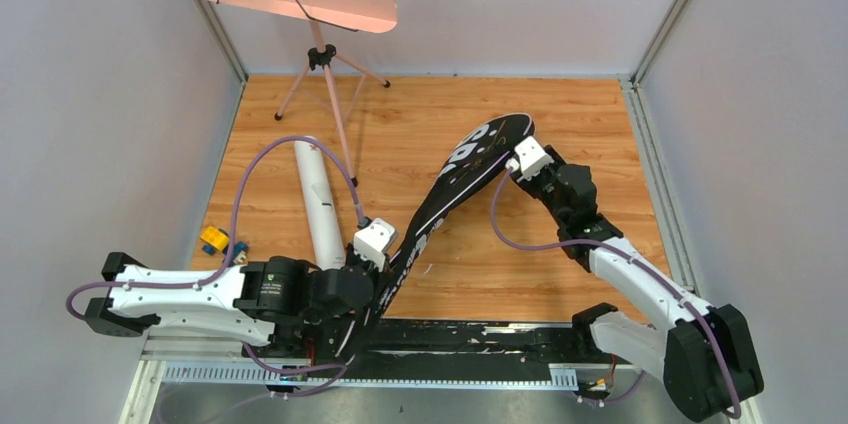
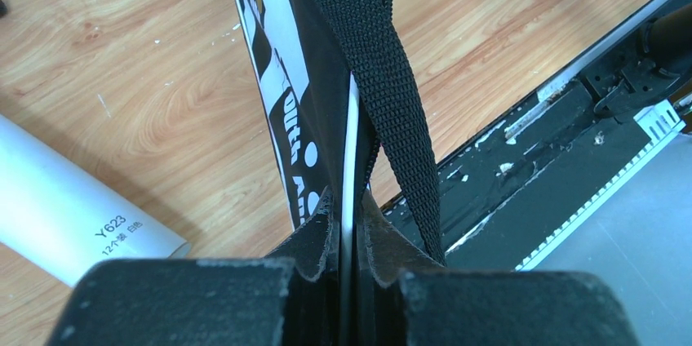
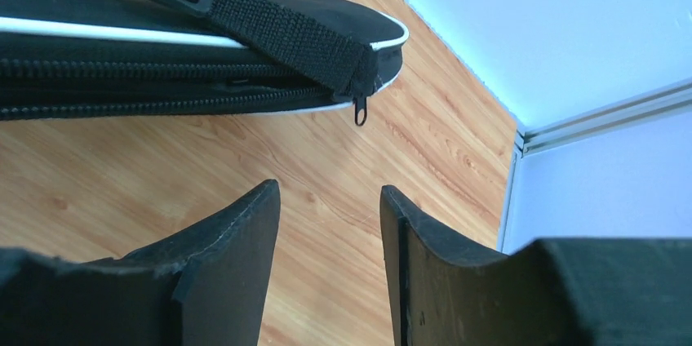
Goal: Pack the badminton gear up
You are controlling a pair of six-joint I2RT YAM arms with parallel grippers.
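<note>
Wood tabletop point(image 3: 204, 183) shows between zipper edge of bag point(image 3: 122, 28) and parted right gripper point(image 3: 329, 191).

We see the left arm point(image 1: 190, 296) and the right arm point(image 1: 640, 279) clad in white shells with black joint housings. A lilac cable point(image 1: 250, 169) loops along each. Each wrist carries a white camera block point(image 1: 375, 239). The fingers point(image 3: 224, 268) are thick, matte black, wedge-shaped and scuffed.

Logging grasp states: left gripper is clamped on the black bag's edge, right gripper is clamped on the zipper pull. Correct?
The right side is wrong. The right gripper stands open, holding nothing; the zipper pull hangs free ahead of it, as the right wrist view shows. The left gripper is clamped on the edge of the black bag.
</note>
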